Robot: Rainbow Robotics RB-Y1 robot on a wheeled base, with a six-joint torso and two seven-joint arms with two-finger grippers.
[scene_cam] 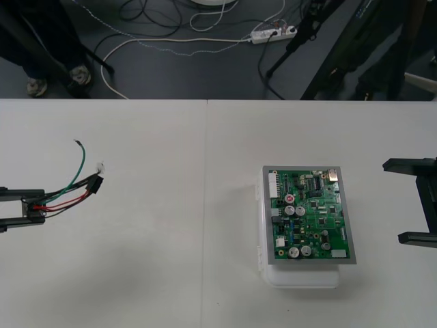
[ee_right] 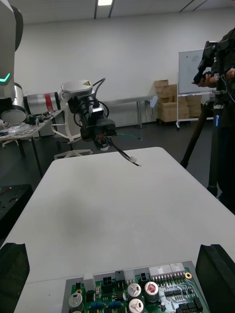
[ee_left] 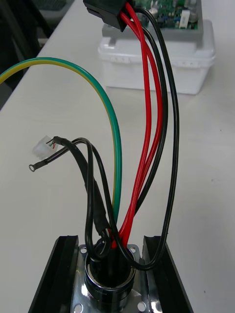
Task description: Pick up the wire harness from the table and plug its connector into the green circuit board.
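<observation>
While surface [scene_cam: 171,273] carries green circuit board [scene_cam: 308,215] near right hand [scene_cam: 395,201], spread apart, left hand [scene_cam: 37,207] sits well apart from board, clamped on harness [scene_cam: 72,191] at metal socket [ee_left: 110,274]. Wires [ee_left: 147,122] light, floppy; black plug [scene_cam: 94,183] dangles ahead of that hand. Judged: regrip near plug for insertion.

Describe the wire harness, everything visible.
The wire harness is a loose bundle of thin red, black and green-yellow wires. Its round metal flanged socket is clamped in the left gripper at the left of the table. The small black plug hangs free at the other end, toward the green circuit board, not inserted. A small white connector branches off.
</observation>
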